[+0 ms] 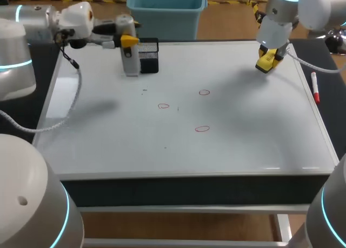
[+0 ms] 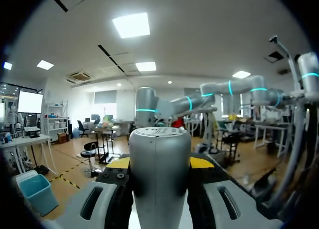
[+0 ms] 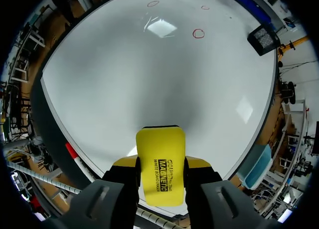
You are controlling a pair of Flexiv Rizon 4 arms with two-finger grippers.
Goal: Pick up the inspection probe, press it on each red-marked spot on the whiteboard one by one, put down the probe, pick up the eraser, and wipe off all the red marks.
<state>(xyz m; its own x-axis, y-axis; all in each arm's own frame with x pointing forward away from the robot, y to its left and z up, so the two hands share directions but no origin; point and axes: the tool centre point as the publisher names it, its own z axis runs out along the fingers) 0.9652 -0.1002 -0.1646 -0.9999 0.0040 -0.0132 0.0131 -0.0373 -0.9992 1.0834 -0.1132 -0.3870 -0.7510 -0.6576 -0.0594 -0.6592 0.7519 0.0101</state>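
Pointing downward, right claw (image 3: 160, 176) clasping eraser (image 3: 160, 148)

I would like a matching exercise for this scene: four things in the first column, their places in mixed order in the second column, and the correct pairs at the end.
Things:
1. inspection probe
2. eraser
3. red marker
4. black mesh box

Places:
A. lying beside the right edge of the whiteboard
B. held in the left gripper
C. standing at the whiteboard's far edge
D. held in the right gripper

Pairs: 1-B, 2-D, 3-A, 4-C
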